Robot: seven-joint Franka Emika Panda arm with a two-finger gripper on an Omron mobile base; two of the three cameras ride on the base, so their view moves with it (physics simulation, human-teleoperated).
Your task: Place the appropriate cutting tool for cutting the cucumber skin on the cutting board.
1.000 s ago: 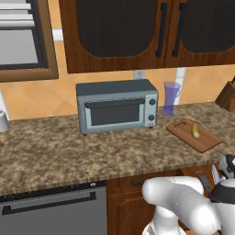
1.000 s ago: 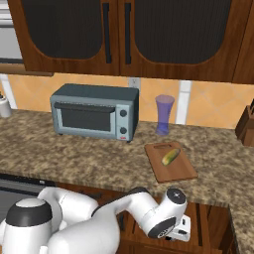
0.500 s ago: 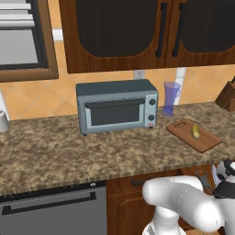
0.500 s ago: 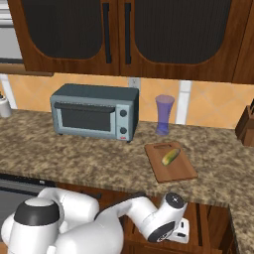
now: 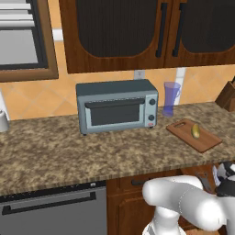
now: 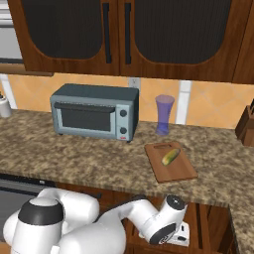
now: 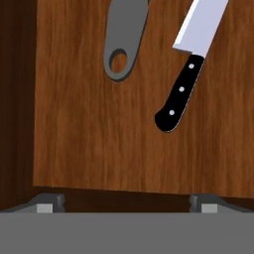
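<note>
- With the hand point(image 7: 127, 203) wide open and empty over the wooden drawer floor point(image 7: 89, 124), centre on the slim grey metal tool handle point(image 7: 125, 37).
- Avoid the black-handled knife point(image 7: 179, 94) beside it.

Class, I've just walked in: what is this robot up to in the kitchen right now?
The arm reaches down below the counter, into an open drawer. Its end effector hovers open and empty over the wooden drawer bottom, where a grey peeler and a black-handled knife lie side by side. Up on the counter, the cucumber rests on the cutting board, near a toaster oven and a purple cup.
</note>
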